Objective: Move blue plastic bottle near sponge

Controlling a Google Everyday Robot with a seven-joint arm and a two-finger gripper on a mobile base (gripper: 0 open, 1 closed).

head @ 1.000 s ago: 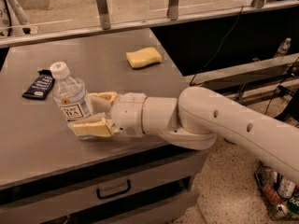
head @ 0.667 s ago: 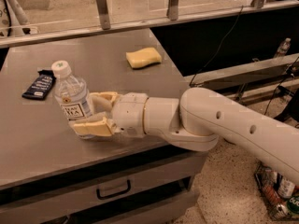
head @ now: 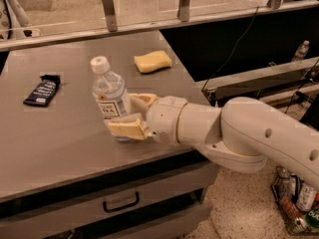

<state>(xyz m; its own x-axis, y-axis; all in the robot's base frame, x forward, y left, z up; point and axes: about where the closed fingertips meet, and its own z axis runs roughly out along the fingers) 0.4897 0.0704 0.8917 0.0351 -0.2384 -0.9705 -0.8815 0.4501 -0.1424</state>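
Observation:
The blue plastic bottle (head: 108,94) is clear, with a white cap and a white label. It stands upright at the middle of the grey table (head: 60,143). My gripper (head: 119,112) reaches in from the right and is shut on the bottle's lower half, with one cream finger (head: 124,128) in front and the other behind. The pale yellow sponge (head: 153,61) lies flat on the table behind and to the right of the bottle, a short gap away. I cannot tell whether the bottle's base touches the table.
A dark snack bar wrapper (head: 42,90) lies at the table's left. A metal rail (head: 144,24) runs behind the table. The table's right edge is just beyond the sponge. A drawer handle (head: 119,203) sits below the front edge.
My gripper has moved to the right with the bottle in it, away from the snack bar wrapper and closer to the sponge. The sponge and wrapper have not moved.

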